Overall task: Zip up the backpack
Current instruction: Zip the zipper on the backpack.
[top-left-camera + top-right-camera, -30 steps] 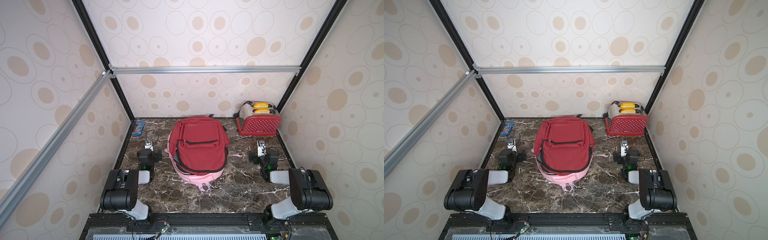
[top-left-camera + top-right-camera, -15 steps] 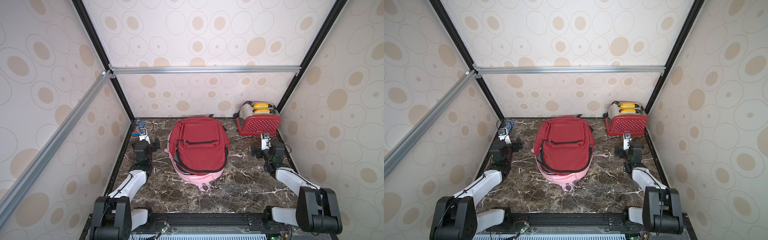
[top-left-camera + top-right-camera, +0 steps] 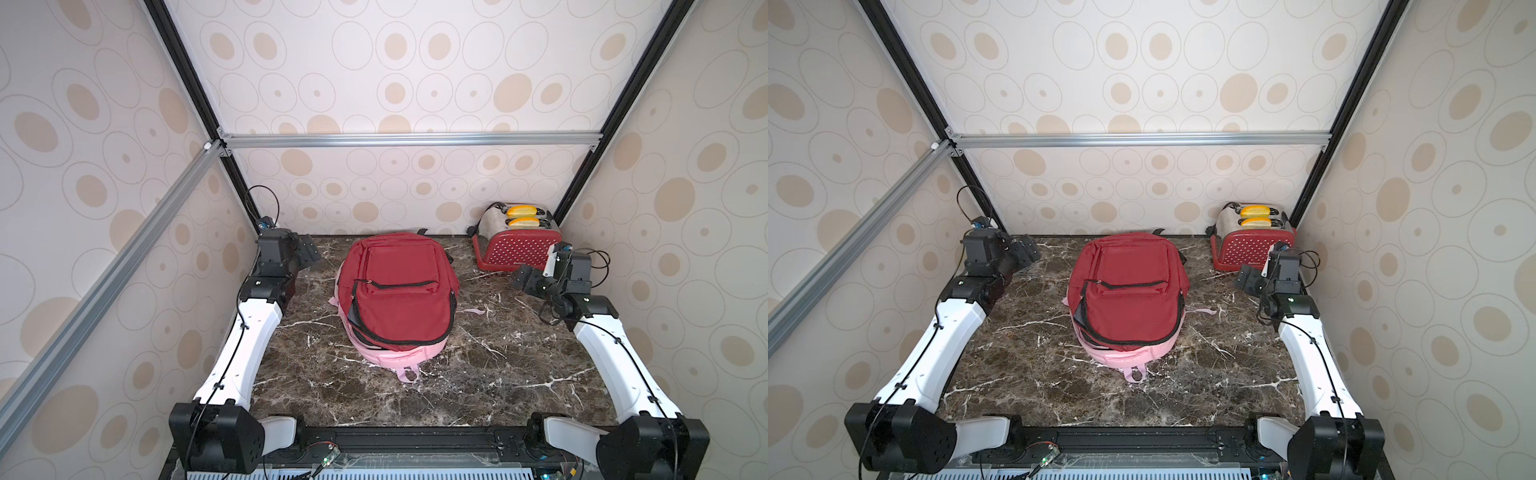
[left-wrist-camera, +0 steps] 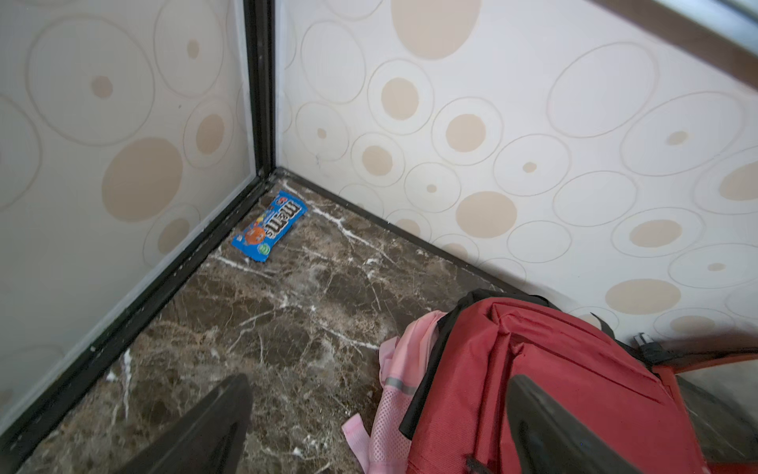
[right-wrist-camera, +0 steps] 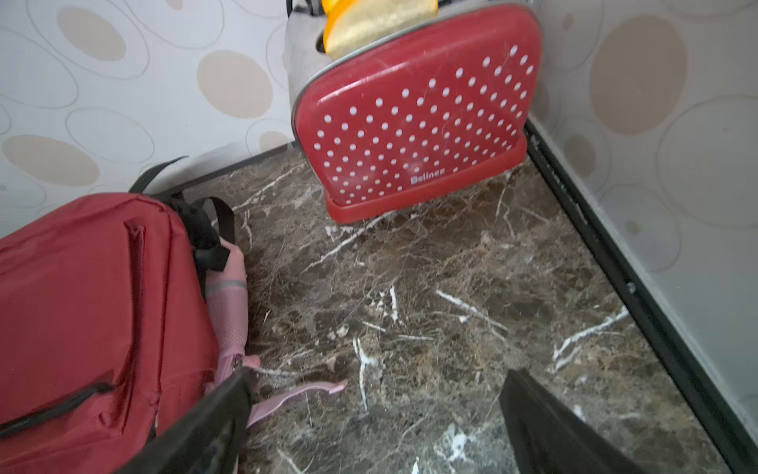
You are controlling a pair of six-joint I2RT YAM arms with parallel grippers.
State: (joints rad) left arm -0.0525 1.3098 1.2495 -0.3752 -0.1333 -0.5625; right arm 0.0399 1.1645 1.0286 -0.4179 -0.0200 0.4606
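Observation:
A red backpack with a pink back lies flat in the middle of the marble table. Its main black zipper gapes along the left side and round the near end. The front pocket zipper runs across the middle. My left gripper hovers open at the far left, beside the backpack. My right gripper hovers open at the far right, apart from the bag. Nothing is between either pair of fingers.
A red dotted toaster with two bread slices stands in the far right corner, just behind my right gripper. A blue candy packet lies in the far left corner. A loose pink strap trails off the bag's right side. Walls close three sides.
Both arms have unfolded from near the table's front and carried their grippers almost straight up, beside the backpack. Both grippers stayed open. The backpack has not moved.

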